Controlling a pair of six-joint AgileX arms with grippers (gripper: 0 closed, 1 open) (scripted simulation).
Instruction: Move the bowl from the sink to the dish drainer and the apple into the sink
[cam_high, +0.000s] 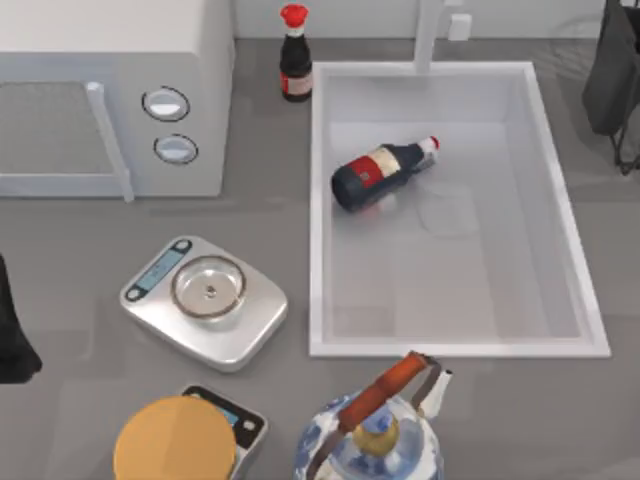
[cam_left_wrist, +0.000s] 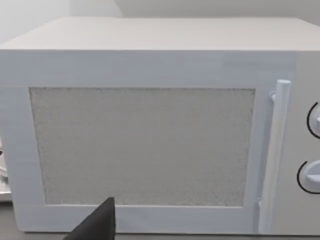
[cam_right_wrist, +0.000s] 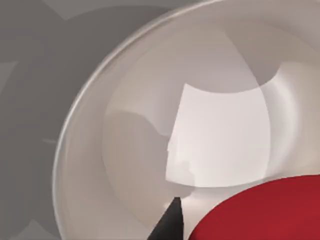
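**A:** Closest to the right wrist's lens is the small, bright red, rounded apple (cam_right_wrist: 260, 212). Just beside it is the dark tip of the right gripper (cam_right_wrist: 170, 225). Both sit against the inside of a round glossy bowl (cam_right_wrist: 125, 100), which looks pale from this angle.

**B:** Is the claw gripping the fruit?

**A:** I cannot tell whether that claw is wide, narrow or holding anything. Nor can I say whether the apple rests in the bowl or hangs above it. My guess is that the arm is that close because the fruit is its next concern.

**B:** And the large white rectangular sink (cam_high: 450, 349)?

**A:** From above, it holds a dark bottle with a red-and-white label (cam_high: 378, 172), lying on its side near the far wall. The apple should go into the open floor in front of that bottle.

**B:** Where is the rack?

**A:** The dark grey-black wire dish drainer (cam_high: 612, 75) stands at the table's far right corner, just beyond the sink. That makes for a short carry.

**B:** The other arm?

**A:** The left gripper (cam_left_wrist: 97, 222) is parked on the table's left, facing the white microwave-like box (cam_left_wrist: 150, 140) and out of the way. I cannot tell its claw's state either.
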